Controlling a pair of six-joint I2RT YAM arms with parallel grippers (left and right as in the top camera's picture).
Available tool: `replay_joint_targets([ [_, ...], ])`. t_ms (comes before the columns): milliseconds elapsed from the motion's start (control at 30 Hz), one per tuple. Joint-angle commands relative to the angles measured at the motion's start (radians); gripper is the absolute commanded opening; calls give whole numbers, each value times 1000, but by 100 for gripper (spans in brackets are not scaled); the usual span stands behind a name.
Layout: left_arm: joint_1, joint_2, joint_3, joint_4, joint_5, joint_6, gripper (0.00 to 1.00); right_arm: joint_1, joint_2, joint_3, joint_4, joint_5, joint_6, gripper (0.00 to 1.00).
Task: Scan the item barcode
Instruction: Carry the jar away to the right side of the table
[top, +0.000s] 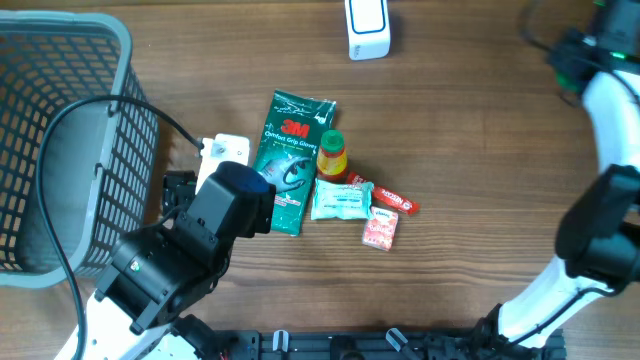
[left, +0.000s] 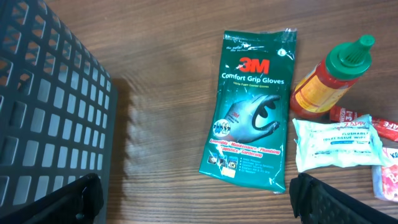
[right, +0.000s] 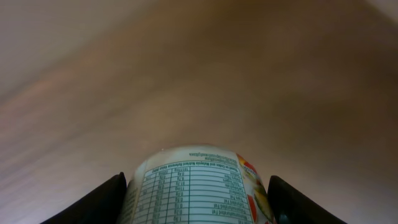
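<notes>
Sitting clamped in right claw (right: 196, 213): labelled tub (right: 193, 180)

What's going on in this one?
The right gripper holds a labelled container, its nutrition panel facing the wrist camera. The left gripper hangs open above the table beside the basket, with the 3M glove packet and sauce bottle lying ahead of it. Nothing is at the white scanner yet.

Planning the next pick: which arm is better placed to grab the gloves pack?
Left. The left hand is open and hangs right by the gloves pack; the right hand grips a tub, far from the pile.
</notes>
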Motion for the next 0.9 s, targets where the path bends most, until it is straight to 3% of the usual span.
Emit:
replay_joint_targets([
  [0, 2, 0, 3, 2, 4, -20, 100, -117, -12, 15, -69, -10, 104, 59],
  [367, 2, 0, 3, 2, 4, -19, 100, -375, 14, 11, -241, -33, 174, 60],
  [767, 2, 0, 3, 2, 4, -20, 100, -435, 148, 11, -277, -104, 177, 59],
  [867, 2, 0, 3, 2, 4, -19, 100, -435, 148, 11, -270, -104, 177, 68],
])
